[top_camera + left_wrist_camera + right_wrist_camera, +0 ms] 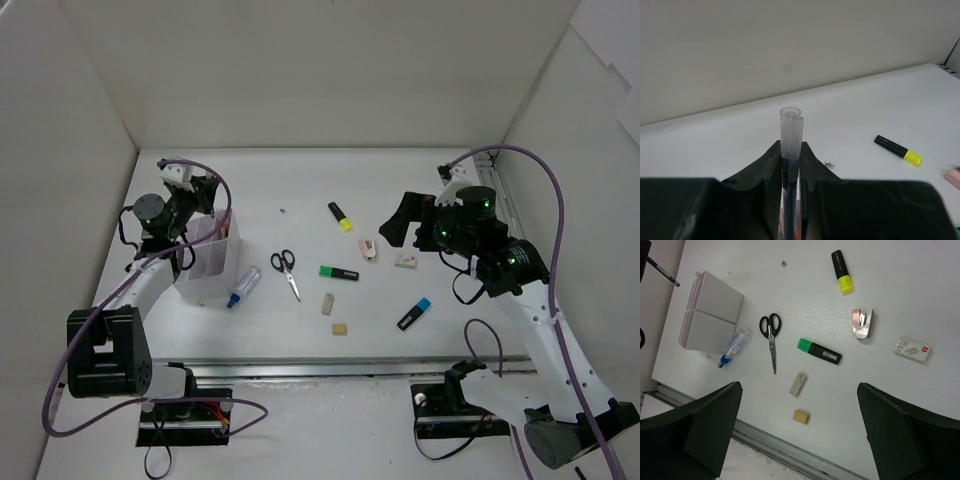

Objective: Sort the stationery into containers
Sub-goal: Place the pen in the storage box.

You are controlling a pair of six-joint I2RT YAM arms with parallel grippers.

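- A white table (300, 190) fills the middle of the top view; its surface is matte and has a few faint marks.
- Plain white walls stand around it: a back wall (320, 70) at the top of the frame, a left wall (60, 150) and a right wall (590, 120) at the sides.
- A small dark speck (284, 211) lies on the table, in the upper middle.
- A grey metal rail (330, 368) runs along the table's lower edge.
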